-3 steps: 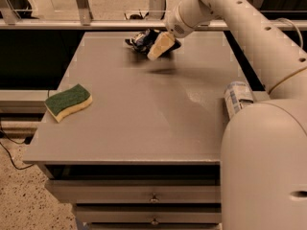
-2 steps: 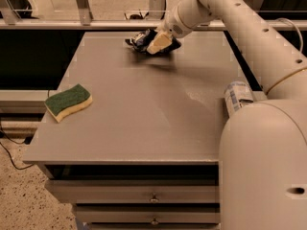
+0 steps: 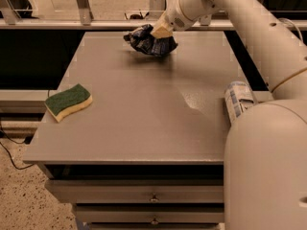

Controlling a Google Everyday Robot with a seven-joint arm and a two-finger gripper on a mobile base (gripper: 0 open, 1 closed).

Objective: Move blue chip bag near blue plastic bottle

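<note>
The blue chip bag point(image 3: 149, 42), crumpled dark blue foil with white print, is at the far middle of the grey table point(image 3: 144, 119). My gripper point(image 3: 159, 31) comes down from the upper right and is shut on the bag's top. The bag seems slightly raised, with a shadow under it. The blue plastic bottle point(image 3: 238, 98) lies on its side at the table's right edge, label up. Its near end is hidden behind my white body. The bag is far from the bottle, up and to the left of it.
A green-and-yellow sponge point(image 3: 68, 101) lies near the table's left edge. My white arm point(image 3: 259, 37) spans the right side above the table. A rail and glass panels run behind the far edge. Drawers sit under the table's front.
The gripper has moved up and slightly back onto the bag. More of the bag now shows below and to the right of the fingers. The sponge and bottle have not moved.
</note>
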